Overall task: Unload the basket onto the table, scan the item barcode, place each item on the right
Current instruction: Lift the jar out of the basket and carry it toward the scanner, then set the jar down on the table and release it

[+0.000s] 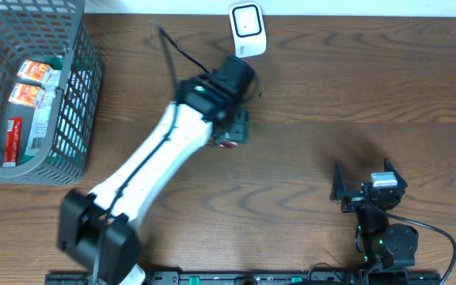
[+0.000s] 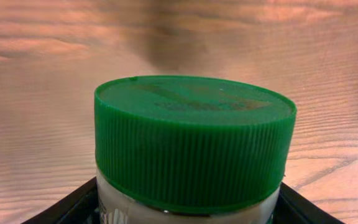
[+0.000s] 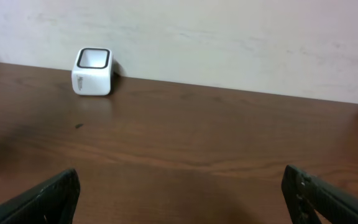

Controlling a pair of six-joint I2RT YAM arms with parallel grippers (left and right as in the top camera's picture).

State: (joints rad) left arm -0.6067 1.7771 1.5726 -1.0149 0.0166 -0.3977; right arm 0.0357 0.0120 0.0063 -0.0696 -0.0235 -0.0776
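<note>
Landmark: white scanner (image 1: 246,30) at the far edge of the wooden table (image 1: 331,87), its black-rimmed window facing up.

Left gripper (image 1: 232,131): just on the near side of the scanner, a little apart from it; the white arm runs to it from the near-left corner. Jaws stand partly apart and closed on a jar (image 2: 194,143); in the wrist view the black fingers (image 2: 73,208) sit low on either side of the jar body, tight against it. The jar has a green ribbed cap and a pale body below it; the label is cut off by the bottom of the frame, so I cannot tell what is printed on it. From overhead the jar is mostly hidden by the gripper; only a dark patch with a touch of red shows under it. I cannot tell whether the jar rests on the table or hangs above it.

Right gripper (image 1: 364,180): well away from the scanner, toward the near-right of the table; jaws spread fully wide with nothing between them; its wrist view looks across bare wood to the scanner, far off and to the left.

Grey mesh basket (image 1: 77,111): well to the left of the scanner, at the table's far-left corner; several small packets lie inside, red-and-white and orange.
</note>
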